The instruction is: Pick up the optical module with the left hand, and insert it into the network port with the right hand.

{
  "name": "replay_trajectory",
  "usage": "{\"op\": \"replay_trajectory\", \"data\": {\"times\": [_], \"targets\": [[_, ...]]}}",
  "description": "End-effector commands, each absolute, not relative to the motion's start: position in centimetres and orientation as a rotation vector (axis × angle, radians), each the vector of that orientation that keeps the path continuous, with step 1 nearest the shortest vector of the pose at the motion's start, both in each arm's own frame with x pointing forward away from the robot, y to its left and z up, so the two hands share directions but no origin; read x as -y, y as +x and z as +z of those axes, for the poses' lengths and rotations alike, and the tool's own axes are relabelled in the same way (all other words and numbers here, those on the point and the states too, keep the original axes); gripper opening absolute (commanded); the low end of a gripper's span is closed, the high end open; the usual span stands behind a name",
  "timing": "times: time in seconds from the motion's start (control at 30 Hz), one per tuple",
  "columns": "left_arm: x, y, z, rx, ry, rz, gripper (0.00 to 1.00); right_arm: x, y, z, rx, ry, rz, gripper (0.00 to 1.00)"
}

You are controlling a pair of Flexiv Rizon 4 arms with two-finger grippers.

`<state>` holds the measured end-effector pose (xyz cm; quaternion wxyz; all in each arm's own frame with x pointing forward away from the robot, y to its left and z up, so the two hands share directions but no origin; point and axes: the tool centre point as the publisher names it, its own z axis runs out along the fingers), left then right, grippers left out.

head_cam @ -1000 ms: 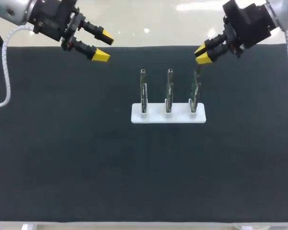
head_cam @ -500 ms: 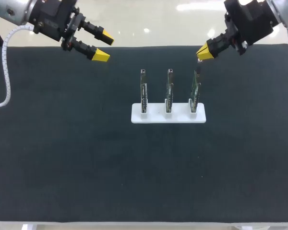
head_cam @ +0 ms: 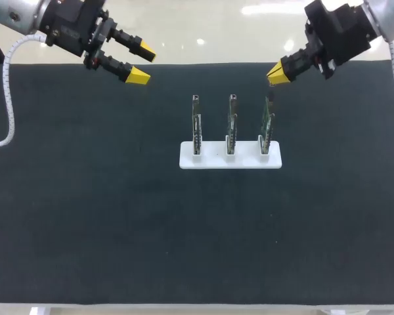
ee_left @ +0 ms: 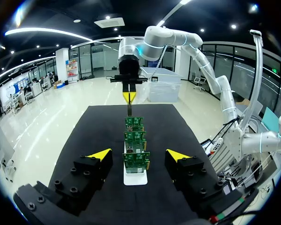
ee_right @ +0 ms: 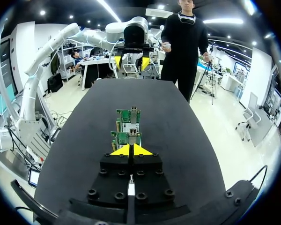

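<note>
Head view puts the right gripper in the upper right of the frame, just above the back edge of the black table mat. Its two yellow tips are pressed together into one point. They pinch a thin dark piece, apparently the optical module, which runs down from the tips to the top of the right circuit board. The left wrist view shows the same thing from across the table: closed yellow tips, the slim piece hanging straight beneath them, and its lower end meeting the farthest board. How firmly the piece sits on that board cannot be made out.

That board leans slightly, with its top tipped toward the gripper. The middle circuit board and the left circuit board stand upright beside it, evenly spaced. All three are slotted in a row into a white holder near the centre of the frame.

Well apart from them, the left gripper is in the upper left. Its fingers are spread and nothing is between them. In its own wrist view the row of boards lies ahead of it, seen end-on between its tips. A white cable loops down the left edge of the frame.
</note>
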<state>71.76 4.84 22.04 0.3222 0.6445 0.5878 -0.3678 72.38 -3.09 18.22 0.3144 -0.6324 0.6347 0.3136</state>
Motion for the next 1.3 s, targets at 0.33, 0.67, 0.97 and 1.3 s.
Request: {"op": "replay_trajectory", "data": {"times": [0.33,0.67,0.97,1.3], "targets": [[-4.8,71.9,22.1,-1.546,1.696,-0.966,1.0,3.0,72.2,16.3,-1.649,-1.659,0.816,0.0],[-4.8,71.9,22.1,-1.546,1.696,-0.966,1.0,3.2,72.1,15.5,-1.644,-1.668,0.817,0.0],[-4.8,71.9,22.1,-1.546,1.696,-0.966,1.0,3.3,72.1,15.1,-1.638,-1.672,0.823,0.0],[-4.8,71.9,22.1,-1.546,1.696,-0.966,1.0,3.2,72.3,14.4,-1.631,-1.667,0.823,0.0]]}}
